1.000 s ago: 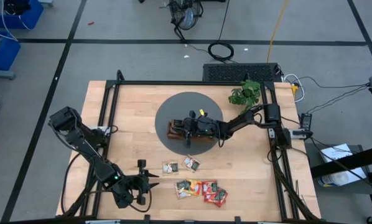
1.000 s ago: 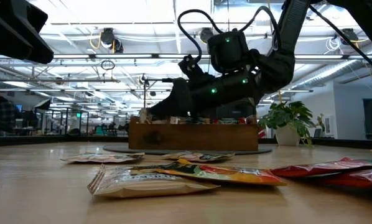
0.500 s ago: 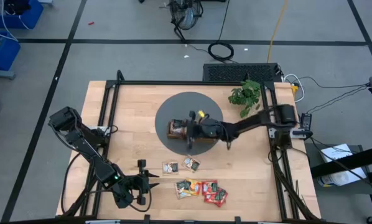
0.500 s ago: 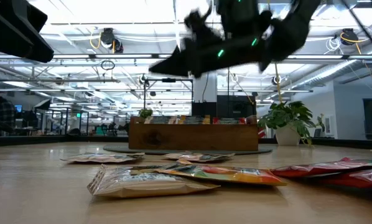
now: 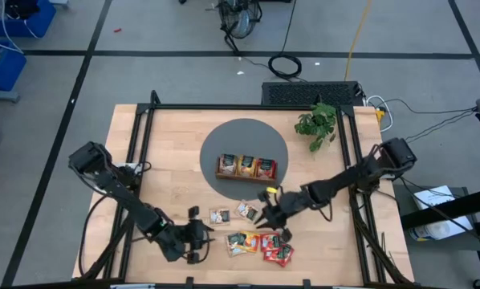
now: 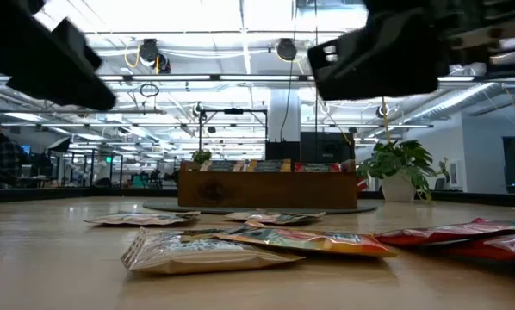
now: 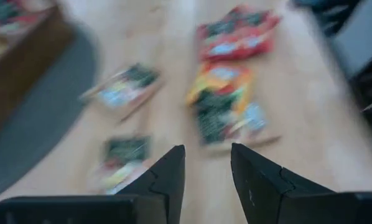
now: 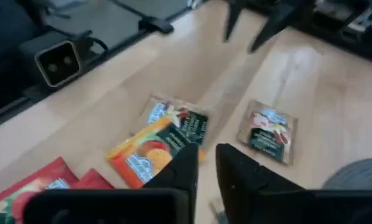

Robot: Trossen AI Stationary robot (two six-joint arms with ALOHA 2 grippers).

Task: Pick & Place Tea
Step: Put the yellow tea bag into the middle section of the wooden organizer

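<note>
The tea sachets (image 5: 260, 243) lie loose on the wooden table (image 5: 168, 144) near its front edge: 2 apart toward the left, the rest in a green, orange and red cluster in front of them, reaching farther right. 3 more sachets sit in the brown tray (image 5: 246, 168) on the grey round mat (image 5: 244, 136) farther back. The right gripper (image 5: 267, 218) hovers over the cluster, fingers a narrow slit apart, grasping nothing. The left gripper (image 5: 198, 238) hangs left of the cluster, fingers parted, empty.

Grey floor (image 5: 184, 72), bright ceiling lights (image 6: 154, 13)
</note>
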